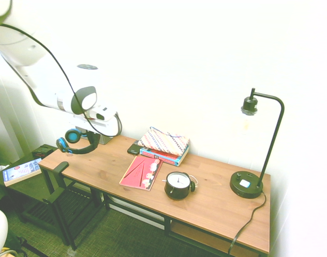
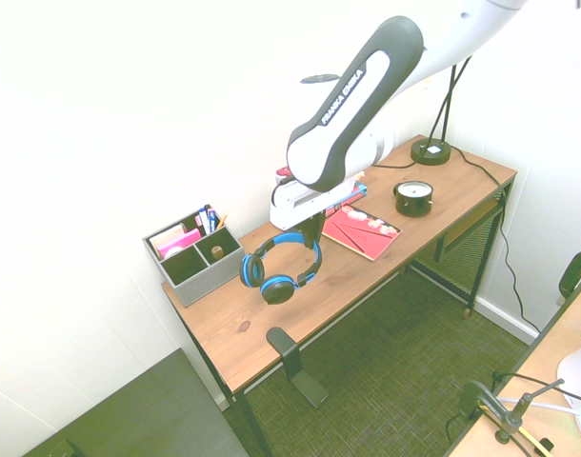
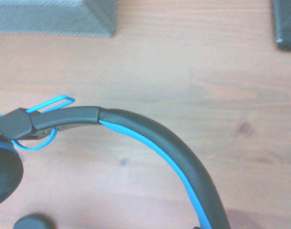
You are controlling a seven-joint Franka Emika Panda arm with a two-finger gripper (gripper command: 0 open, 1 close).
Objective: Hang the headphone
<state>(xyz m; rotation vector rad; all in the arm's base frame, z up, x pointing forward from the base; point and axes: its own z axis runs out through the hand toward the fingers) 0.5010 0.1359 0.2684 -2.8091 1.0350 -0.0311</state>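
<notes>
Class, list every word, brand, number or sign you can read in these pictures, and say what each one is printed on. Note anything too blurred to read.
"FRANKA EMIKA": on the black panel of the white robot arm, second exterior view.
Round black alarm clock with white face: dial numbers too small to read.
Blue and white book on the dark side stand: cover print blurred.
Red booklet on the wooden desk: no readable text.
Black headphones with blue trim: no label visible.

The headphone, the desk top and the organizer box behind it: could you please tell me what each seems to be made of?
The headphone: apparently matte black plastic with glossy blue trim; the cups look padded.
The desk top: wood or wood-look laminate, with visible grain and knots, on a dark frame that is probably metal.
The organizer box: grey, with a dull, faintly textured face in the wrist view; felt or fabric-covered board, hard to say.
</notes>
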